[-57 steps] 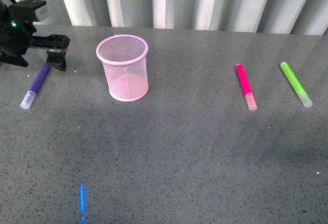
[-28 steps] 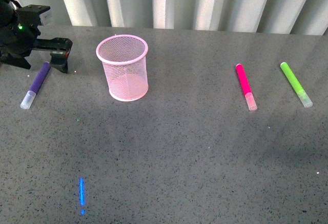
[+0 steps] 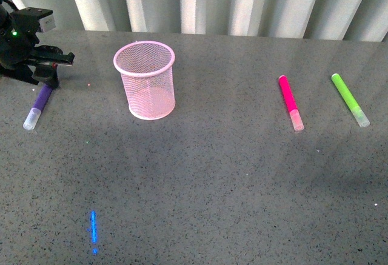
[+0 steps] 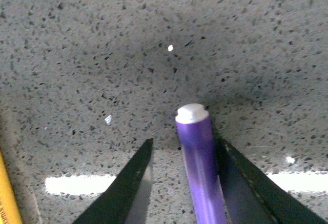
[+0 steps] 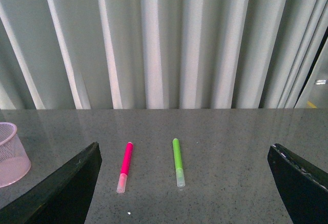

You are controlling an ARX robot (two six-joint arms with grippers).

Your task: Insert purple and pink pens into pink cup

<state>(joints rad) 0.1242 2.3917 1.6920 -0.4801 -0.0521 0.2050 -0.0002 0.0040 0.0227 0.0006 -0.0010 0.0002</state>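
The purple pen (image 3: 37,104) lies on the grey table at the far left, pale cap toward me. My left gripper (image 3: 51,74) is open and low over its far end. In the left wrist view the purple barrel (image 4: 199,157) runs between the two fingers, close against one of them, with a gap to the other. The pink cup (image 3: 145,80) stands upright to the pen's right. The pink pen (image 3: 290,101) lies far right on the table. My right gripper (image 5: 185,146) is open and well back from the pink pen (image 5: 124,165). The cup (image 5: 10,155) shows at that view's edge.
A lime-green marker (image 3: 350,98) lies right of the pink pen, also in the right wrist view (image 5: 177,160). A blue light streak (image 3: 93,231) shows on the near table. A pleated curtain (image 3: 212,1) backs the table. A yellow strip (image 4: 7,193) edges the left wrist view.
My left gripper has shifted left and down, so it now straddles the far end of the purple pen. The pens and cup have stayed in place.
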